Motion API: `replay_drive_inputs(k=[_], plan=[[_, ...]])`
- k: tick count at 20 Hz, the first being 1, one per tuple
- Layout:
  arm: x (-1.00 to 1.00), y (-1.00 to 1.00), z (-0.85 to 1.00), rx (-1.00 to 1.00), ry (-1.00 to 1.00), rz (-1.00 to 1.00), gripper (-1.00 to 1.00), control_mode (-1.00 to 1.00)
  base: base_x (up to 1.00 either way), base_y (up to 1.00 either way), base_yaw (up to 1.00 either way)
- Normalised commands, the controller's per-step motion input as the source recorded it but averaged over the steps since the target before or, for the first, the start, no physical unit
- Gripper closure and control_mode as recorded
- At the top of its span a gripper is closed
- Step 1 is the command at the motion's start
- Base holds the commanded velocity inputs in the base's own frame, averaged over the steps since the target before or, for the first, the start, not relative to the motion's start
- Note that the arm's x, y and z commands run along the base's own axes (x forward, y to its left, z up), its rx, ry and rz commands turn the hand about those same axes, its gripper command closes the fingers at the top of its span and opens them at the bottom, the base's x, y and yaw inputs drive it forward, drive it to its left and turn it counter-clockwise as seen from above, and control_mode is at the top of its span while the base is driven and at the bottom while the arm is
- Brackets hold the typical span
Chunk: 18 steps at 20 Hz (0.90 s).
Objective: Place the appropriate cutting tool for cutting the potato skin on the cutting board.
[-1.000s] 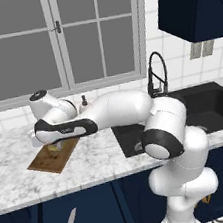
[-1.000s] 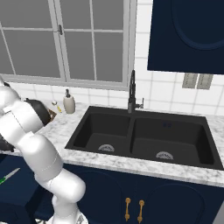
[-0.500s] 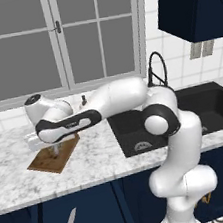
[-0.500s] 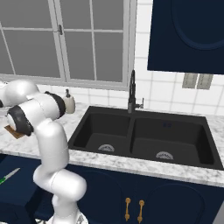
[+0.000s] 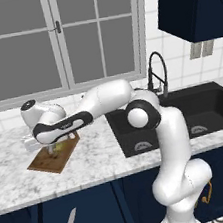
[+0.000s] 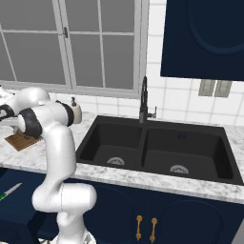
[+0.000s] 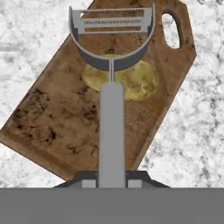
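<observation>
Claw (image 7: 111,177) clamps peeler (image 7: 111,83) (over the cutting board (image 7: 65,113))

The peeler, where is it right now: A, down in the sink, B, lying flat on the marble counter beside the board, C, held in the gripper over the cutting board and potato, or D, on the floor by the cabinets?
C: in the hand view the gripper is shut on the peeler, whose forked head hangs over the potato on the cutting board.
</observation>
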Motion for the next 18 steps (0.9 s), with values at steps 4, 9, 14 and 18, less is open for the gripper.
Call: replay_drive_inputs(k=[4,9,14,18], plan=[[0.00,0.37,-0.07,0.00,0.02,0.09,1.00,-1.00,0.00,0.00,0.00],[0.01,0.20,-0.29,0.00,0.10,0.06,1.00,-1.00,0.00,0.00,0.00],[0.04,0.00,0.00,0.00,0.00,0.01,1.00,-1.00,0.00,0.00,0.00],[0.05,-0.14,-0.01,0.00,0.00,0.03,1.00,-1.00,0.00,0.00,0.00]])
